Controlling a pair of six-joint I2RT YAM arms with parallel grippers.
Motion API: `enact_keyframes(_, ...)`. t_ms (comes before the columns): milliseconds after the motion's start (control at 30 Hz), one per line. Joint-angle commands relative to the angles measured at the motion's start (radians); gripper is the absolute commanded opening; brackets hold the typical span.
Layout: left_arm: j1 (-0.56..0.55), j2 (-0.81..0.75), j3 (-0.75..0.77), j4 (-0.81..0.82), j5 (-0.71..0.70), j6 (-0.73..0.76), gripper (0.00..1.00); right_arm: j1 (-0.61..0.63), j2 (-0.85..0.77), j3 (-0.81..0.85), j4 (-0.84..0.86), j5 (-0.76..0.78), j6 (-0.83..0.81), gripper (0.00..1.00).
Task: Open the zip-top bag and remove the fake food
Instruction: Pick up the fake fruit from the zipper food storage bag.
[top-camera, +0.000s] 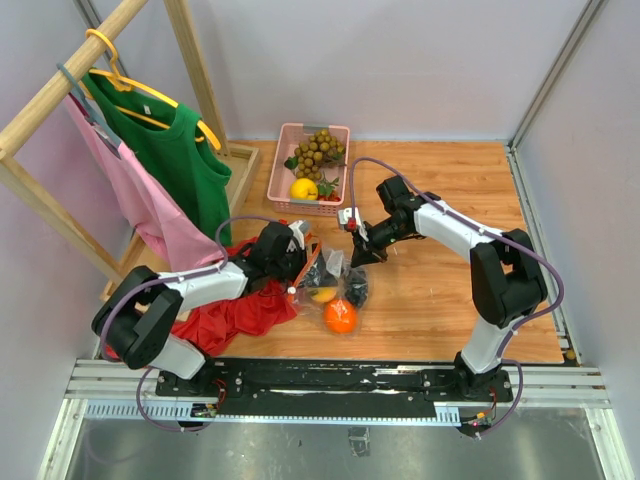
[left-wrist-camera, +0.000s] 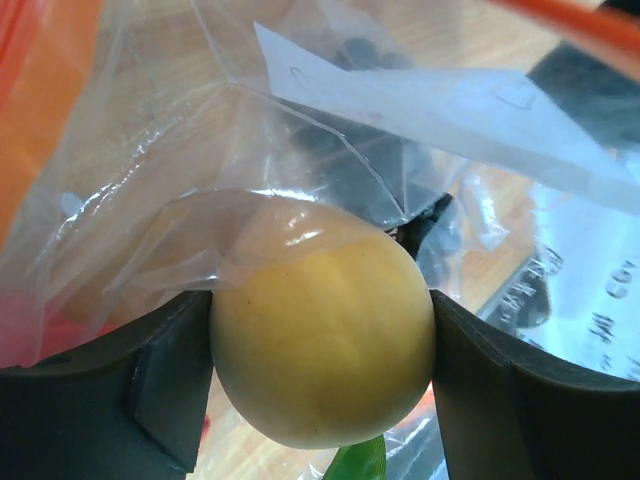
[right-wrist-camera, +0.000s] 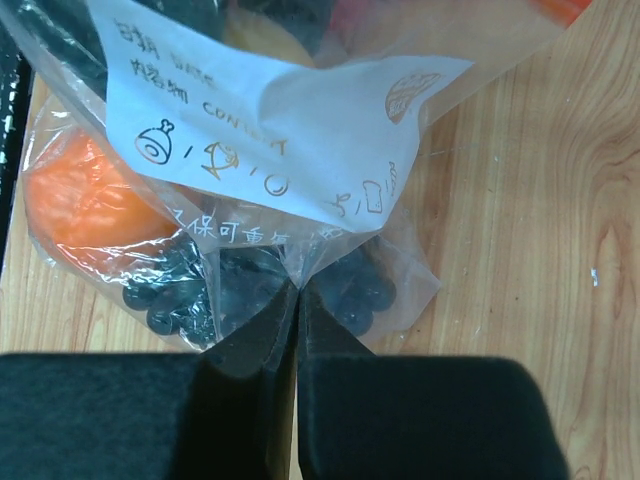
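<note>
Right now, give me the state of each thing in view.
Zip-top bag, fold pinched, fruit inside.
Yellow round fruit, gripped by left jaws.
Orange, inside bag.
Dark purple bunch, inside bag.
Right jaws, shut on bag fold.
Pink basket, holding lemon and tan bunch.

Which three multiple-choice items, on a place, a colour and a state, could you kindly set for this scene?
1. The pink basket stands: A) at the far side B) at the near side C) at the far right.
2. The fruit held by the left gripper is: A) purple B) green C) yellow.
3. The right gripper is: A) wide open B) shut on the zip-top bag C) out of view.
Answers: A, it shows high in the top view; C, yellow skin fills the left wrist view; B, its jaws pinch a plastic fold.
</note>
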Motion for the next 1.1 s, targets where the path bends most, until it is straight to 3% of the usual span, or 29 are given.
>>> enact_keyframes(0, 0.004, -0.071, 0.005, -0.003, 0.007, -0.019, 0.56, 0.005, -0.035, -0.02, 0.004, 0.049, -0.007, 0.01)
enact_keyframes(333, 0.01, -0.195, -0.089, 0.032, 0.01, -0.084, 0.47, -0.05, -0.06, -0.028, 0.004, 0.055, 0.002, 0.01)
enact_keyframes(600, 0.025, -0.347, -0.198, 0.146, -0.099, -0.272, 0.4, -0.052, -0.096, -0.065, -0.005, 0.007, -0.049, 0.01)
enact_keyframes(900, 0.027, -0.399, -0.197, 0.013, -0.247, -0.331, 0.35, -0.052, -0.156, -0.057, -0.057, -0.115, -0.172, 0.01)
enact_keyframes(1067, 0.028, -0.398, -0.207, 0.126, -0.239, -0.387, 0.35, -0.052, -0.149, -0.021, -0.062, -0.039, -0.212, 0.01)
